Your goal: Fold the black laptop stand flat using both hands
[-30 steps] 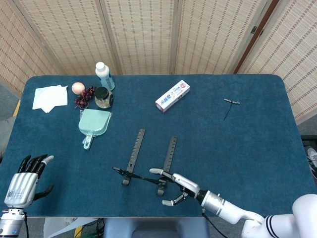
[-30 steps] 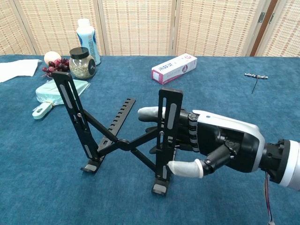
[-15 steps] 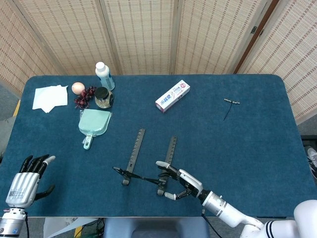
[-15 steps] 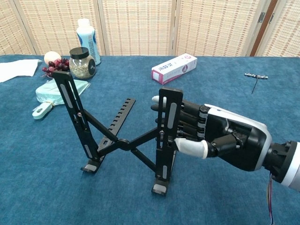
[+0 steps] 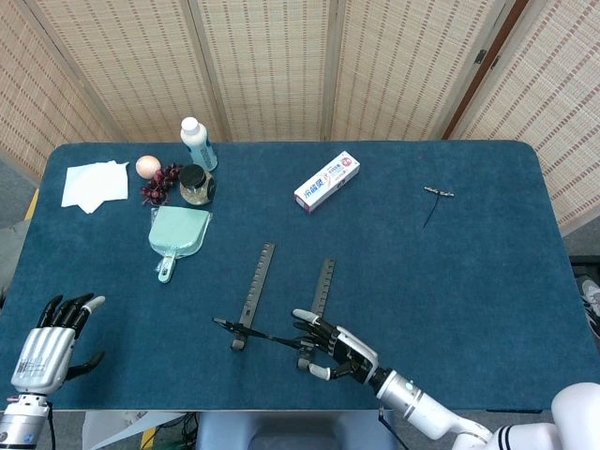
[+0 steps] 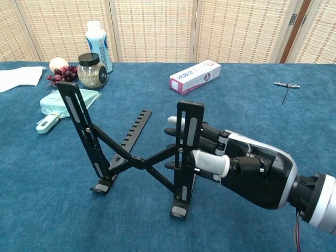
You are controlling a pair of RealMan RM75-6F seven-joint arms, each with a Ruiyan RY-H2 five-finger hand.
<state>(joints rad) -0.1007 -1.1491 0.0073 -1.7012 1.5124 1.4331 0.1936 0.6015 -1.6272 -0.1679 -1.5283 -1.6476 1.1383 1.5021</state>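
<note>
One upright of the black laptop stand (image 6: 142,152), standing near the table's (image 5: 450,281) front edge, has the right hand's straight fingers behind it; the left hand (image 5: 52,337) is held spread and empty, well apart leftward.

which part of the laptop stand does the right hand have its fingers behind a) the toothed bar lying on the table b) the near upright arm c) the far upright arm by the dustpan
b: the right hand has its fingers held out straight behind the nearer upright arm of the black laptop stand.
</note>
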